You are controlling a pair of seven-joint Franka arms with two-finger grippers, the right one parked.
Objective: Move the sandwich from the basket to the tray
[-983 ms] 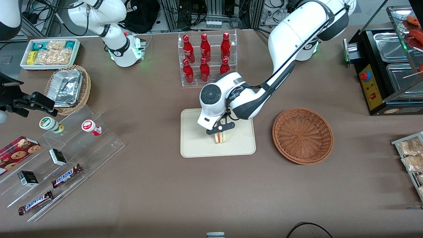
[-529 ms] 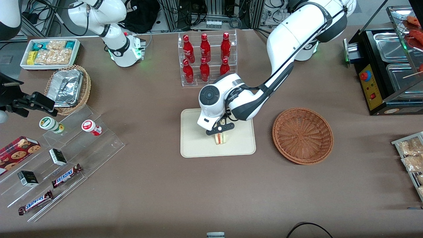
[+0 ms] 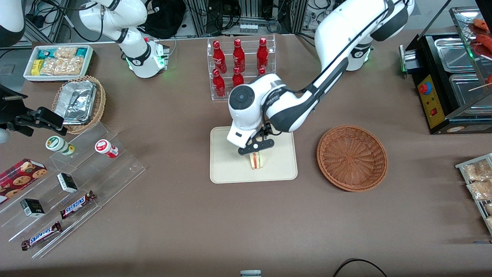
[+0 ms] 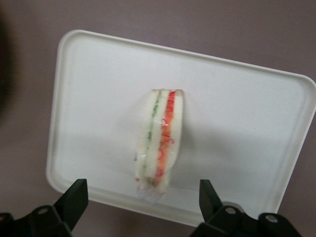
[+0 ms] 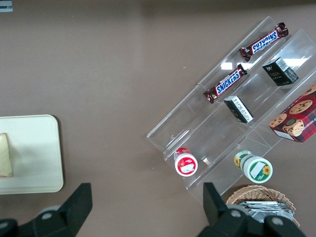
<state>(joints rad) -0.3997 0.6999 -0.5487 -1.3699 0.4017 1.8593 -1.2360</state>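
Front view: at frame centre the sandwich [image 3: 256, 160] stands on edge on the tray [image 3: 226, 169]. The gripper [image 3: 256, 145] hangs just above it, fingers [image 4: 74, 200] spread wide, gripping nothing. The basket [image 3: 352, 157] sits right of centre.

A wide counter [image 3: 173, 215] with a matt brown top fills nearly the whole front view. Farther from the camera than the counter stand metal frames [image 3: 250, 15] hung with dark cables [image 3: 46, 11]. At the parked arm's end a grey strip [image 3: 9, 67], perhaps the floor, shows past the counter's edge. Light is even and soft, with small glints on the clear shelf [image 5: 227, 65].
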